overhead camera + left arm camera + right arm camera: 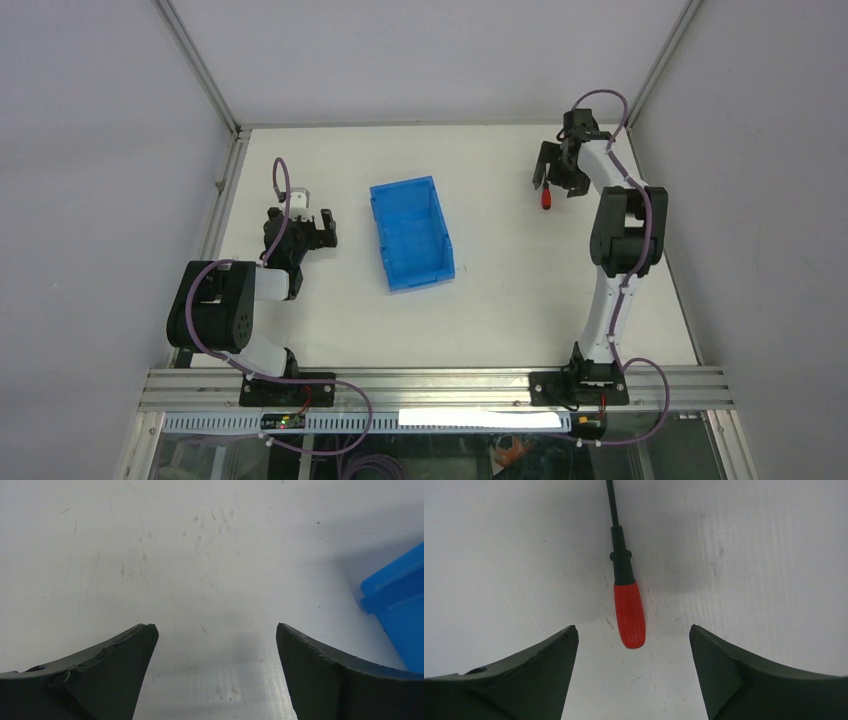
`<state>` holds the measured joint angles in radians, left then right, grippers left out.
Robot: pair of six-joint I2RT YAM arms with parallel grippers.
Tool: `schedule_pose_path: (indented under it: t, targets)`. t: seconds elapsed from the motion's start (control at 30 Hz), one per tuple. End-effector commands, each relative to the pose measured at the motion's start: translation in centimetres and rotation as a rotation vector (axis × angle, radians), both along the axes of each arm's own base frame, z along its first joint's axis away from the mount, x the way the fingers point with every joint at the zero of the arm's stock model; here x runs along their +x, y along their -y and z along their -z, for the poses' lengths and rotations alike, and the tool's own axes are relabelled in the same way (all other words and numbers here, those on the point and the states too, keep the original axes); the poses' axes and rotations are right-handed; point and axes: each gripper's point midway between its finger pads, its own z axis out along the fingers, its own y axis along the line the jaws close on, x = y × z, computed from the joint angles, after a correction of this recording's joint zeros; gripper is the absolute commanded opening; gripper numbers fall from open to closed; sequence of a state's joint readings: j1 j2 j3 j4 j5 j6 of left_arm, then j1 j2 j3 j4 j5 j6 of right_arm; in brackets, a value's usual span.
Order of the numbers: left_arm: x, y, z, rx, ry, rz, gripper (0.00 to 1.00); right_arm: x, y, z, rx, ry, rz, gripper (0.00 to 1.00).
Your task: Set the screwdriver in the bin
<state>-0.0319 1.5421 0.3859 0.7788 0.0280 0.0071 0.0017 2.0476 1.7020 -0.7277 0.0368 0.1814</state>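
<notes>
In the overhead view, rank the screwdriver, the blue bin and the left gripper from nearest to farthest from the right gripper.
1. screwdriver, right beside the right gripper.
2. blue bin, mid-table.
3. left gripper, far left, past the bin.

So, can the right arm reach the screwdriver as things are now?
Probably yes. Its fingers stand open, and the screwdriver lies on the table with its red handle just ahead of the gap between them. Nothing is in the way.

Red-handled screwdriver [629, 612] lies flat, well right of the blue bin [422, 279].
</notes>
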Motion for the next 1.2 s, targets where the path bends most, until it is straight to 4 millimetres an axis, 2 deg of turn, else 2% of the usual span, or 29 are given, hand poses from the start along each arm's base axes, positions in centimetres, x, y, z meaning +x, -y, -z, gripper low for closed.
schedule_pose_path:
  t: [0.0,0.17,0.2,0.3,0.33,0.43,0.53,0.67,0.8,0.97,1.07,1.17]
  targets:
    - [0.3,0.4,-1.8,-0.026,0.058,0.009,0.99,1.4,-0.4,1.4,0.014,-0.019,-0.023,0.83]
    - [0.3,0.4,-1.8,-0.026,0.058,0.008,0.99,1.9,-0.5,4.7,0.02,-0.072,-0.022,0.71]
    - [0.3,0.4,-1.8,-0.026,0.059,0.009,0.99,1.9,-0.6,5.1,0.019,-0.08,-0.025,0.64]
    - [0.3,0.4,-1.8,-0.025,0.059,0.008,0.99,1.6,-0.7,5.9,0.01,-0.104,-0.031,0.34]
    - [0.3,0.4,-1.8,-0.025,0.058,0.009,0.99,1.7,-0.8,5.7,0.008,-0.102,-0.035,0.23]
    - [0.3,0.4,-1.8,-0.025,0.058,0.008,0.99,2.3,-1.1,4.1,0.004,-0.076,-0.04,0.0]
    - [0.3,0.4,-1.8,-0.026,0.058,0.009,0.99,2.6,-0.9,1.3,-0.027,-0.062,-0.035,0.0]
    - [0.3,0.4,-1.8,-0.026,0.059,0.01,0.99,1.8,-1.2,-2.8,-0.072,-0.053,-0.039,0.0]
    - [0.3,0.4,-1.8,-0.026,0.059,0.01,0.99,0.2,-3.1,-7.4,-0.094,-0.007,-0.081,0.0]
    - [0.3,0.4,-1.8,-0.026,0.058,0.008,0.99,-3.3,-8.7,-13.8,-0.108,0.081,-0.186,0.0]
    - [0.3,0.4,-1.8,-0.026,0.058,0.009,0.99,-5.4,-13.5,-16.7,-0.118,0.152,-0.291,0.0]
    - [0.3,0.4,-1.8,-0.026,0.058,0.009,0.99,-7.5,-19.0,-18.7,-0.069,0.209,-0.418,0.0]
